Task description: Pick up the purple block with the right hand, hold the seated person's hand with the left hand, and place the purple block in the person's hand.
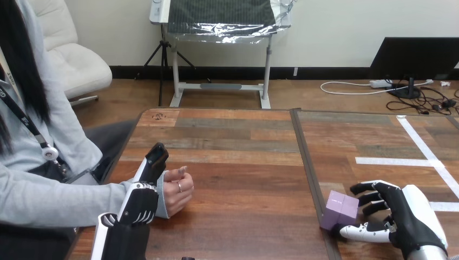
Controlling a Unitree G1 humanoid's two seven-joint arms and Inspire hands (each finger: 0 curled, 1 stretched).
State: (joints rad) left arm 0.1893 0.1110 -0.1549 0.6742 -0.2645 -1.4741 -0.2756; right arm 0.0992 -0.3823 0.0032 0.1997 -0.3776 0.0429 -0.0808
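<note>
While the purple block point(340, 210) rests on the bench point(243, 162) at its centre seam, we find the right robot hand point(403, 216) just beside it, released, fingers point(364, 189) spread. The left robot hand point(139, 205) lies over the wrist of the person's hand point(177, 190), a fist; we cannot tell its grip.

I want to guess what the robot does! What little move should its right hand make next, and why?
Probably close the right hand on the purple block. The block sits on the table just in front of its open fingers and thumb, not gripped yet.
</note>
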